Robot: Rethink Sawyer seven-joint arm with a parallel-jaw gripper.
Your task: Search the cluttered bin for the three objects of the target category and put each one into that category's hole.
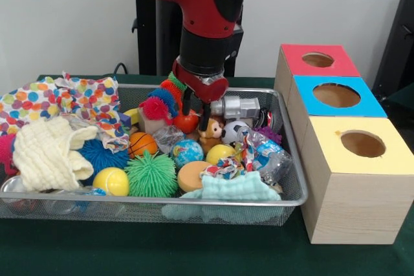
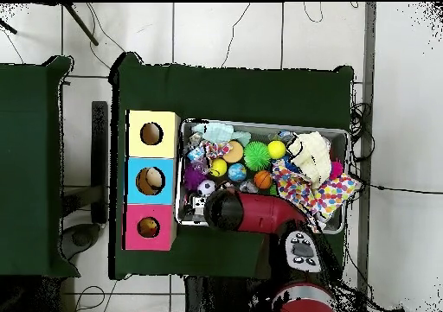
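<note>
Nearest to us stands the wooden box with the yellow top (image 1: pixel 362 179), the first of three in a row beside the blue one (image 1: pixel 336 98) and the red one (image 1: pixel 317 61). Left of them, the wire bin (image 1: pixel 294 189) is full of toys and cloths. We judge that the search step is in hand: the gripper (image 1: pixel 196 116) hangs slightly open over the bin's far middle, its fingers astride a small red ball (image 1: pixel 186 122), holding nothing. Next it must close and lift.

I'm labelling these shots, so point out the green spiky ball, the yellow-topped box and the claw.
green spiky ball (image 1: pixel 151 174), front view, middle of its spiky body.
yellow-topped box (image 1: pixel 343 189), front view, bare wooden front wall.
claw (image 1: pixel 196 116), front view, midway between the fingertips above the toys.
</note>
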